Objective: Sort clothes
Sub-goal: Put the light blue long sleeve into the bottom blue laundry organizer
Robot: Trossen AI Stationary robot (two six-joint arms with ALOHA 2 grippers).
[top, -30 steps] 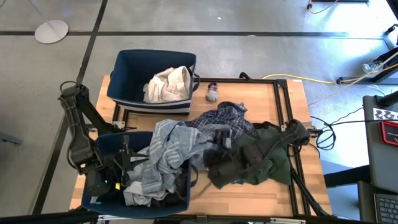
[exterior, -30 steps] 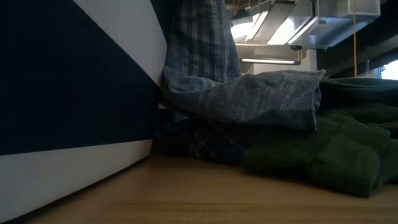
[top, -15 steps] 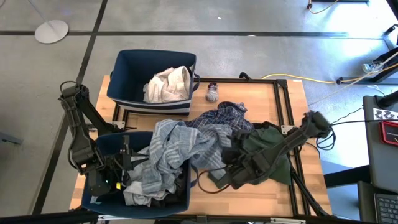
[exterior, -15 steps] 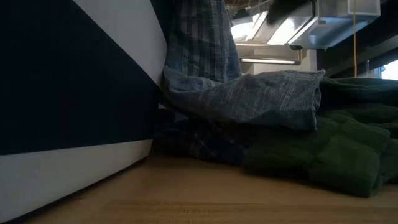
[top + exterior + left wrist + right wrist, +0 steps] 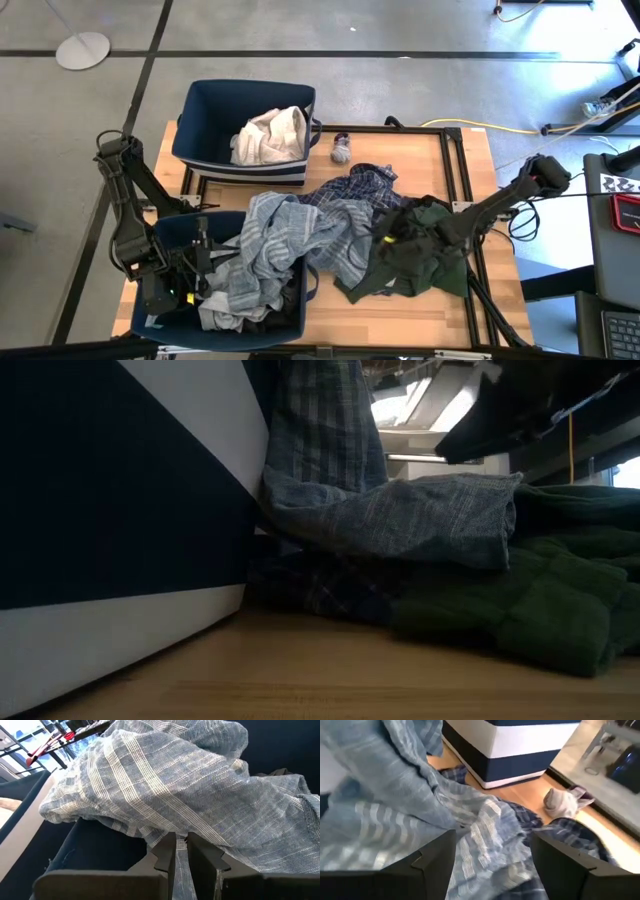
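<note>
The wooden worktop [image 5: 420, 310] carries two navy fabric bins with white bands. The far bin [image 5: 205, 105] at the far left edge holds a crumpled white-cream garment [image 5: 270, 135]. A small grey-purple sock [image 5: 341, 149] lies on the wood just beside that bin, apart from the other clothes.

The near bin [image 5: 170, 235] sits at the near left corner. A soft grey-blue striped shirt [image 5: 285, 245] fills it and spills over its rim toward the middle of the worktop. The left gripper [image 5: 181, 851] is inside this bin, its jaws clenched on a fold of the striped shirt, the fabric pinched between the two dark fingers.

Beyond the striped shirt, in the middle of the worktop, lies a rumpled blue plaid shirt [image 5: 365, 190], partly under the striped cloth. Touching it on the right is a heaped dark green garment [image 5: 420, 255], with its near edge close to the near edge of the worktop.

The right gripper [image 5: 390, 232] hangs above the spot where the green garment meets the striped and plaid cloth. Its jaws are spread wide and hold nothing; in the right wrist view the striped and plaid fabric lies below them.
</note>
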